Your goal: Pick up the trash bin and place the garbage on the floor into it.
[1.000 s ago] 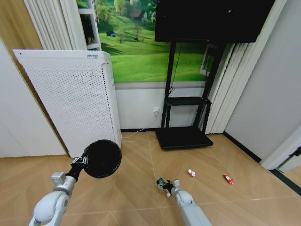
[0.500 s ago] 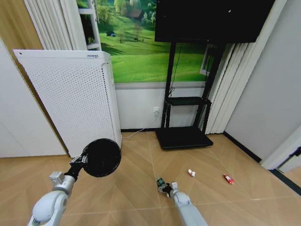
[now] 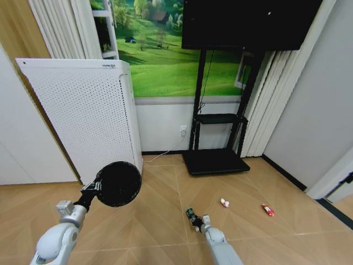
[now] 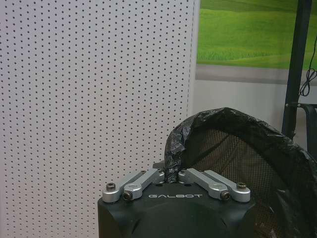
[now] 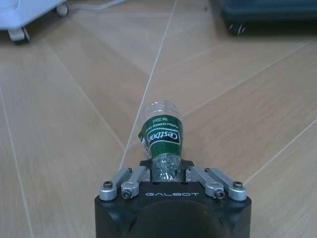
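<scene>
Left gripper (image 4: 171, 174) clamping black round mesh trash bin (image 3: 117, 184) rim, lower left | right gripper (image 5: 168, 173) closing on clear green-labelled plastic bottle (image 5: 161, 136), lower centre | keeping bin mouth upturned while grasping.

My right claw (image 3: 197, 221): came down, closing on the clear plastic bottle with green label (image 3: 191, 216).
My left claw (image 3: 91, 190): edged the black round mesh trash bin (image 3: 117, 184) slightly left.
</scene>
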Robot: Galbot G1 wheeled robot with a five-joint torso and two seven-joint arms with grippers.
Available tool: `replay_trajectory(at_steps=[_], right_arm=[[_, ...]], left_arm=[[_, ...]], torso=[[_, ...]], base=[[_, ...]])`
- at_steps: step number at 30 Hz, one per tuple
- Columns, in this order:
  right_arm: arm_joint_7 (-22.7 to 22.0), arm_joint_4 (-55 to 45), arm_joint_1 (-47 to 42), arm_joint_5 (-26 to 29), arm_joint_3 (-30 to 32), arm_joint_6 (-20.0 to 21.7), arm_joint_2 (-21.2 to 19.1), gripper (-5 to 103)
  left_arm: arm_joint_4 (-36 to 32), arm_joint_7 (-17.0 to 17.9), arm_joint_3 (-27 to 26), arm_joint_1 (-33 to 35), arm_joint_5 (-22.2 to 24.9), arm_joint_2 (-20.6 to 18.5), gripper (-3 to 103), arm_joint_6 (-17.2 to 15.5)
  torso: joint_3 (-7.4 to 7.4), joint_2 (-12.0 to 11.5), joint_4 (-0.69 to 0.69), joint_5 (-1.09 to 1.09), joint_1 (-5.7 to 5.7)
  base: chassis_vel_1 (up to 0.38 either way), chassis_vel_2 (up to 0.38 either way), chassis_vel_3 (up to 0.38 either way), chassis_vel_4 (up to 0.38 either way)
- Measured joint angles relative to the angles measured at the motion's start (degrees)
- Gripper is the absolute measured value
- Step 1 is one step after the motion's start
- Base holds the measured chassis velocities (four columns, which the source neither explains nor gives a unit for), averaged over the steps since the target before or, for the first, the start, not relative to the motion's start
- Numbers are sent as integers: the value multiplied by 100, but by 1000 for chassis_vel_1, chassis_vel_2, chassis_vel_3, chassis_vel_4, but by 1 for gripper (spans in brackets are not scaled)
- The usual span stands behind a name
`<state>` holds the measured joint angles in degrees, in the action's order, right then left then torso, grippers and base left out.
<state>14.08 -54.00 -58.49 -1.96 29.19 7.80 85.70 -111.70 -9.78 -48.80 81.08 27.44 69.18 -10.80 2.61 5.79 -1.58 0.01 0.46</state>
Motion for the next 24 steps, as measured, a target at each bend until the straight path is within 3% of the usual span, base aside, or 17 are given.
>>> replay_trajectory(at_steps=[4, 9, 14, 17, 18, 21, 24], right_arm=[[-92, -934, -325, 494, 138, 123, -170, 20], [-193, -2065, -748, 1081, 326, 250, -344, 20], [-321, -3026, -1264, 1558, 367, 383, -486, 20], [-362, -4021, -1679, 1841, 395, 481, -599, 20], [-362, -4021, -1679, 1841, 395, 481, -599, 20], [-441, -4982, -1996, 2096, 358, 644, -662, 20], [-482, -5336, -2099, 2189, 254, 719, -697, 20]], left_arm=[[184, 70, 4, -48, -31, 46, 7, 2], [576, 161, 40, -160, -56, 93, 7, 40], [1111, 260, 424, -577, -63, 59, 7, 34], [1509, 333, 1071, -1177, -148, 51, 7, -4], [1509, 333, 1071, -1177, -148, 51, 7, -4], [1801, 481, 1870, -1738, -233, 120, 7, -39], [1981, 570, 2334, -2054, -371, 244, 7, -45]], torso=[[0, 0, 0, -1, 0], [0, 0, 1, -2, 0], [1, 0, 0, 0, 0], [0, 0, -3, 0, 0], [0, 0, -3, 0, 0], [0, 0, -2, 1, 0], [0, 0, -2, -1, 0]], base=[[0, 0, 0, 0], [0, 0, 0, 0], [0, 0, 0, 0], [0, 0, 0, 0], [0, 0, 0, 0], [0, 0, 0, 0], [0, 0, 0, 0]])
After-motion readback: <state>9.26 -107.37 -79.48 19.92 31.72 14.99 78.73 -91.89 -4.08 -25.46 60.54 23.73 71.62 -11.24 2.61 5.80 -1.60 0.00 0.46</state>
